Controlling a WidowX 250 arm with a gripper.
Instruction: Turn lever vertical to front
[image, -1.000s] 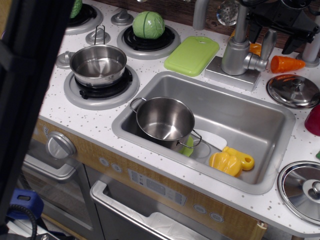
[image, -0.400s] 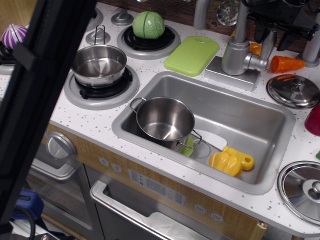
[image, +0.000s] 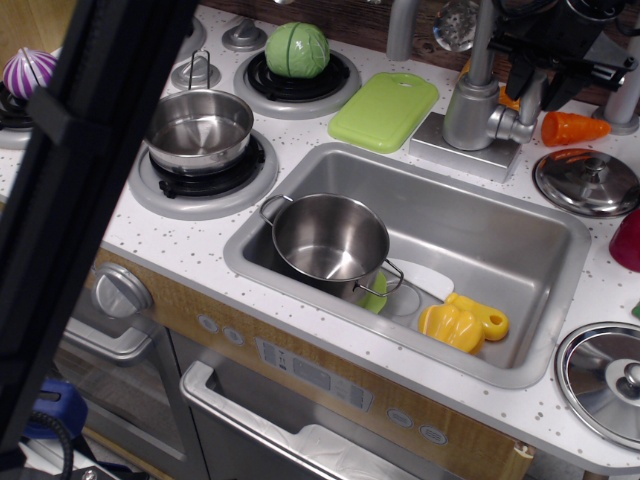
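Note:
The lever (image: 529, 103) is a small silver paddle standing upright on a short stub at the right of the cylindrical tap body (image: 470, 112), behind the sink (image: 545, 235). My black gripper (image: 536, 88) hangs over it from the top right. One finger stands on each side of the paddle and the paddle's top is hidden between them. The jaws look open, with a little room around the lever. The tall spout pipe (image: 482, 35) rises just left of the gripper.
A steel pot (image: 330, 240) and a yellow pepper (image: 460, 325) lie in the sink. An orange carrot (image: 575, 127) and a lid (image: 587, 180) are right of the tap, and a green cutting board (image: 385, 108) is left of it. A black post (image: 80, 200) blocks the left foreground.
My gripper has come down and a little left, from above the lever to straddling its top. The black post in the foreground shifted right. The lever still stands upright.

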